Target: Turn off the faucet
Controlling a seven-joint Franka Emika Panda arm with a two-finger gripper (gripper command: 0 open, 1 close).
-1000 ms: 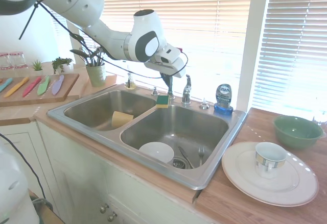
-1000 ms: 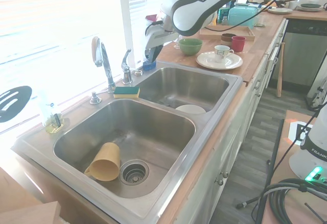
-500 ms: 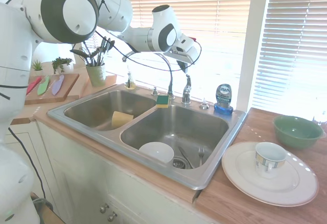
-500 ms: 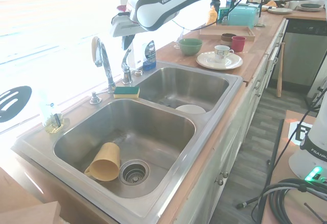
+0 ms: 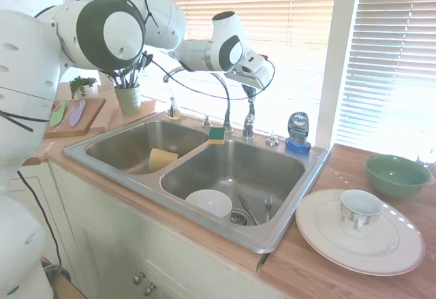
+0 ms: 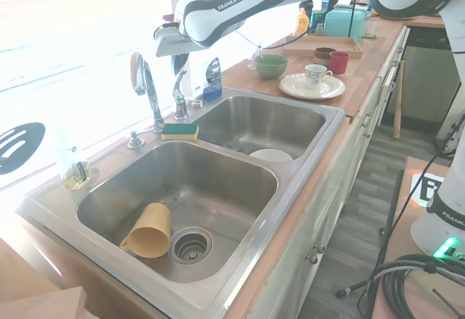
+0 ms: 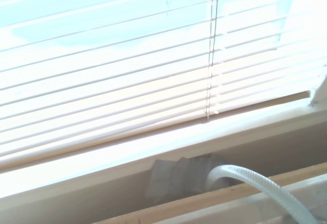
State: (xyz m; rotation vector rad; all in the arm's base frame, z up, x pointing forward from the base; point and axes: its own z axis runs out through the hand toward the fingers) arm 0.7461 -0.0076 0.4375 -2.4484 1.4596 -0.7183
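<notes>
The faucet stands behind the sink divider, its thin chrome gooseneck spout [image 5: 204,74] arching over the left basin. Its small chrome lever handle [image 5: 249,118] stands upright beside the spout's base. The spout [image 6: 145,79] and the lever handle [image 6: 179,89] also show in the second exterior view. My gripper [image 5: 250,94] hangs just above the lever's tip, its dark fingers pointing down and looking shut with nothing between them. From the other side my gripper [image 6: 181,63] sits right over the lever too. No water stream is visible. The wrist view shows window blinds, the sill, a clear curved tube and a small grey object.
A blue dish-soap bottle [image 5: 298,131] stands close to the right of the lever, and a green-yellow sponge [image 5: 216,134] lies by the spout's base. A yellow cup [image 5: 162,158] and a white bowl [image 5: 209,202] lie in the basins. The window blinds are directly behind.
The arm swung across to the lever handle and turned its wrist; over the last half second the gripper sank slightly toward the lever's tip.
</notes>
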